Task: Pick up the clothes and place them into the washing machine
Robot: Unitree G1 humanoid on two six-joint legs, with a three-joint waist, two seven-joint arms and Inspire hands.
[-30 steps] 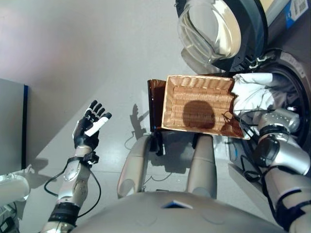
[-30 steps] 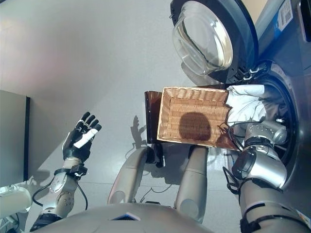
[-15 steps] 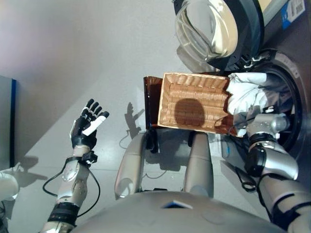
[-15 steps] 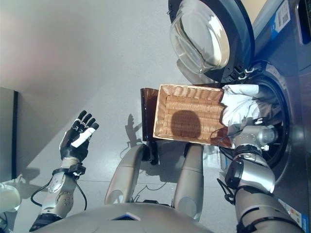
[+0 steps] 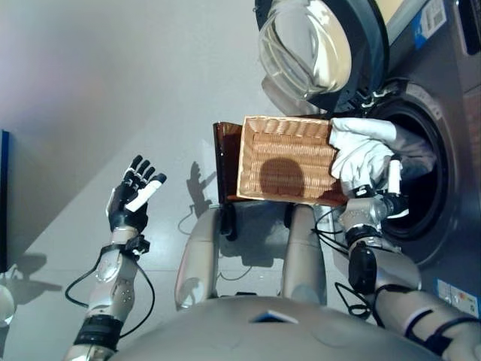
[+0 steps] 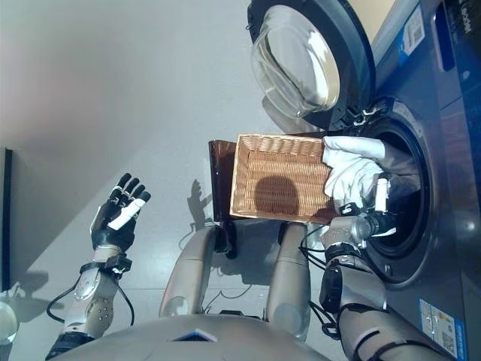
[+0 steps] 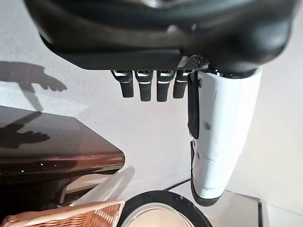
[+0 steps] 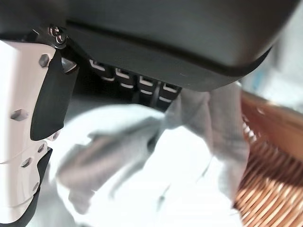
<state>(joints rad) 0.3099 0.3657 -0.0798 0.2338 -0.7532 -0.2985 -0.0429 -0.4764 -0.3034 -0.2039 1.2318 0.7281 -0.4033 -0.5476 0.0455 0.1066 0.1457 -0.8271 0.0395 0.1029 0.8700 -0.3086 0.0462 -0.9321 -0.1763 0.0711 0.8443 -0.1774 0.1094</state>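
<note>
Right wrist view — white cloth [image 8: 142, 170] against right robot hand [image 8: 156, 42]

Head pair looks down; wrist views close.

Silver-grey arm segments are showing on both sides, dark joint bands ringing each wrist. The left hand [image 5: 129, 200] is wearing black fingers and a white thumb cover; the right hand [image 5: 378, 204] is showing the same white cover, small screws dotting it beside a dark hinge.
</note>
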